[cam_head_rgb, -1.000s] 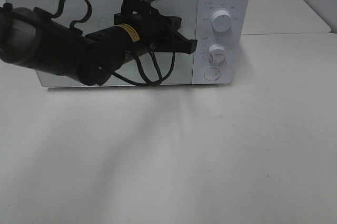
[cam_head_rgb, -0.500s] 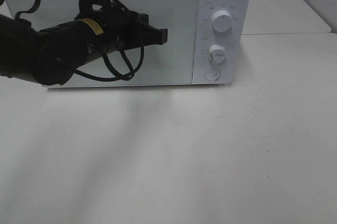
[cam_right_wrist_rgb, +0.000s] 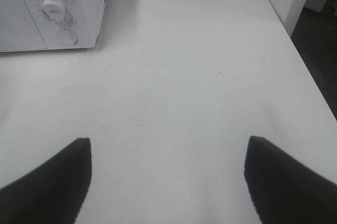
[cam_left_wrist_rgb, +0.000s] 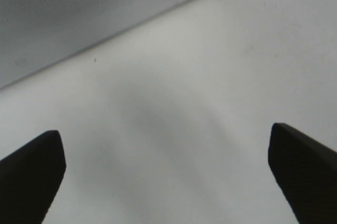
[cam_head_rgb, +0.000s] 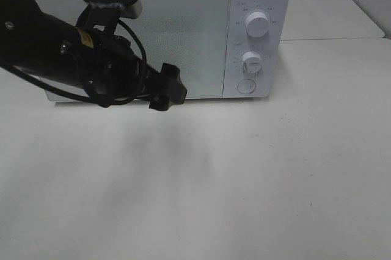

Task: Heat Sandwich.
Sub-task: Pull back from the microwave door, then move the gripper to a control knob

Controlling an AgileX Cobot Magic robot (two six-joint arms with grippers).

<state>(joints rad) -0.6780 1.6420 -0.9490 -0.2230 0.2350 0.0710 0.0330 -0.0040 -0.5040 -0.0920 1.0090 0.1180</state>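
Exterior: the left gripper hangs before the shut microwave; no sandwich visible, perhaps inside. Left wrist: jaws wide, empty. Right wrist: the right gripper is wide, empty, off the microwave's dial side. The sandwich is likely soft and light; pinch the crusts gently.

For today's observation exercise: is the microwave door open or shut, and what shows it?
Shut. The microwave door lies flush with the control panel, no gap at its edge, no interior showing.
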